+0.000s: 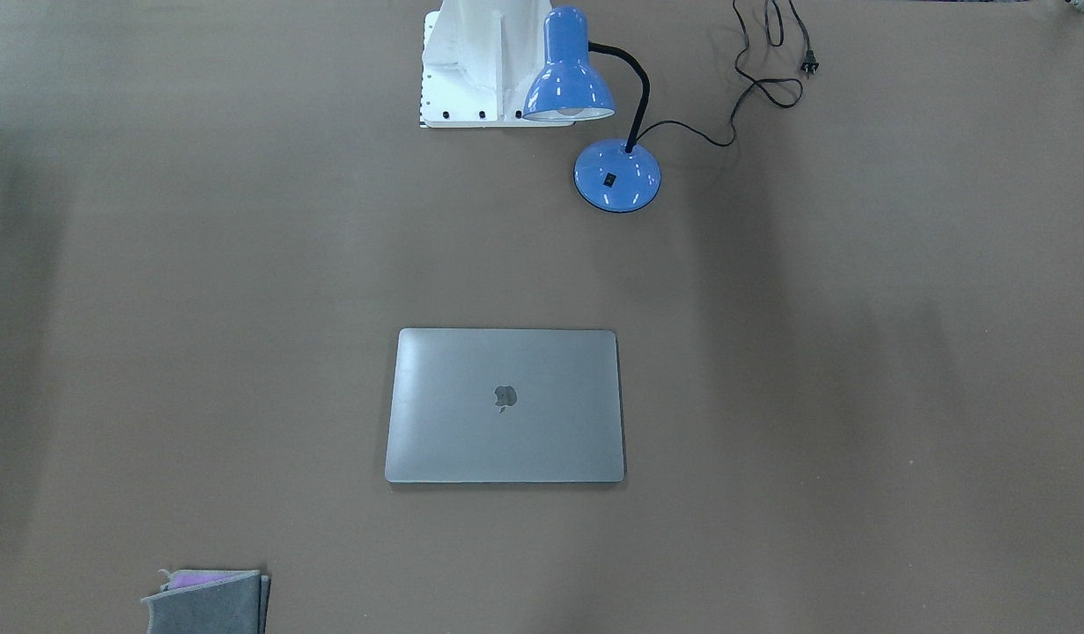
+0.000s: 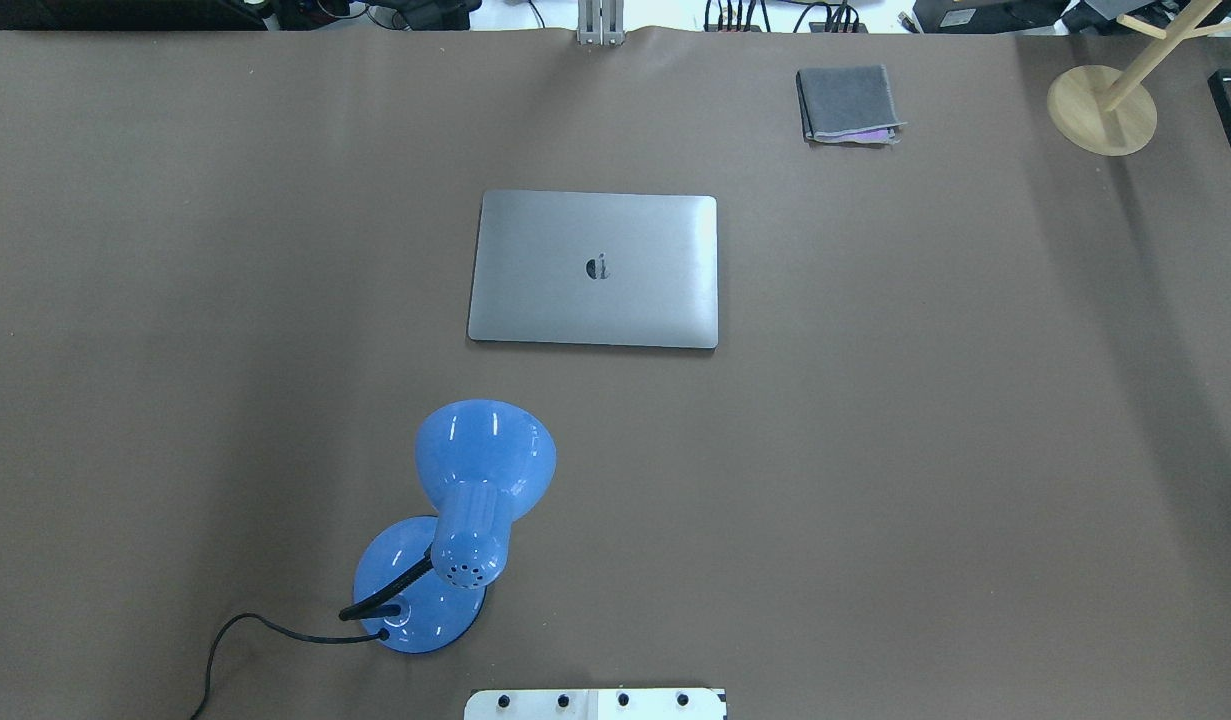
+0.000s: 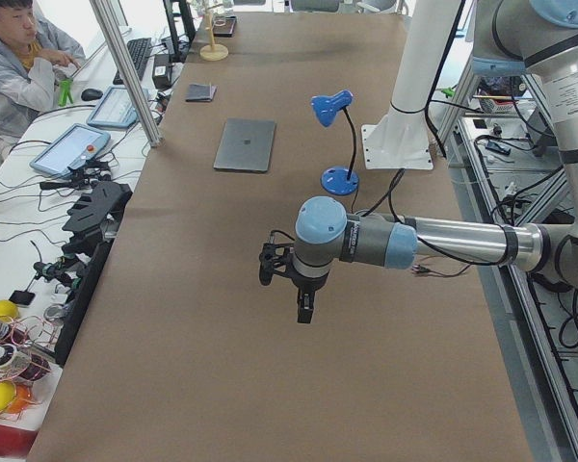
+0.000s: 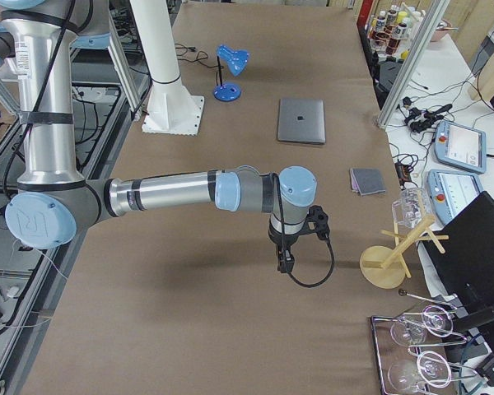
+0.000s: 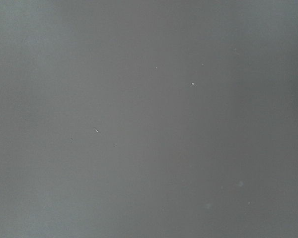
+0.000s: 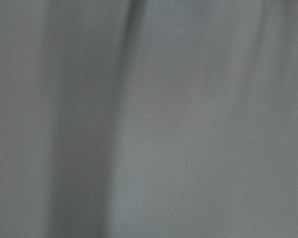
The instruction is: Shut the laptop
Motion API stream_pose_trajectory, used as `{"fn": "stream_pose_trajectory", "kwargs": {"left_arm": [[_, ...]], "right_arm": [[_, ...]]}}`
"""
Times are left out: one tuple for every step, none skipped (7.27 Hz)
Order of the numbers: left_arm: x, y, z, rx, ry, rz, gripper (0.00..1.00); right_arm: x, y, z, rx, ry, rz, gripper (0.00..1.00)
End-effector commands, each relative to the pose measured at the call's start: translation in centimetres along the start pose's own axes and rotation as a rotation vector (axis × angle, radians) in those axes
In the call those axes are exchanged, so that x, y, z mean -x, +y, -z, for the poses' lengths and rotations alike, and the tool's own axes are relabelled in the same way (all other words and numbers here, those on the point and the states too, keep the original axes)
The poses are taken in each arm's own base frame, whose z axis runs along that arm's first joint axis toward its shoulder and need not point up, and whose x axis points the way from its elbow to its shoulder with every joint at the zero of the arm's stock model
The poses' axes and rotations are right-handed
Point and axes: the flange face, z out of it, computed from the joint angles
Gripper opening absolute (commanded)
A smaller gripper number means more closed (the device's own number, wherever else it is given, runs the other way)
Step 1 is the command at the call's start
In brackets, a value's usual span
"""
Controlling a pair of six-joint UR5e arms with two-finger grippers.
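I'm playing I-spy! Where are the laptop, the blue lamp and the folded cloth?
laptop (image 2: 595,268), overhead view, logo on lid
blue desk lamp (image 2: 483,450), overhead view, shade
grey folded cloth (image 2: 847,100), overhead view, top layer

1. The left arm reached out with its forearm held level above the table.
2. Its wrist (the joint with the blue cap) turned downward, so the left end effector pointed straight down, clear of the surface.
3. Only a side view showed the left end effector, so I could not tell whether its fingers were apart or together.
4. The right arm stood with its upper link upright and its forearm stretched out level.
5. Its wrist bent down as well, and the right end effector hung pointing at the table without touching it.
6. Its fingers' state could not be told either.
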Motion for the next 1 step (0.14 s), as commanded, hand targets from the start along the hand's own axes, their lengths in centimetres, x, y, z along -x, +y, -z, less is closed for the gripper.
{"fn": "stream_pose_trajectory", "kwargs": {"left_arm": [[-0.62,-0.24,0.22,-0.004,0.011,-0.013,0.98]], "right_arm": [[0.07,0.06,0.01,-0.001,-0.005,0.001,1.0]]}}
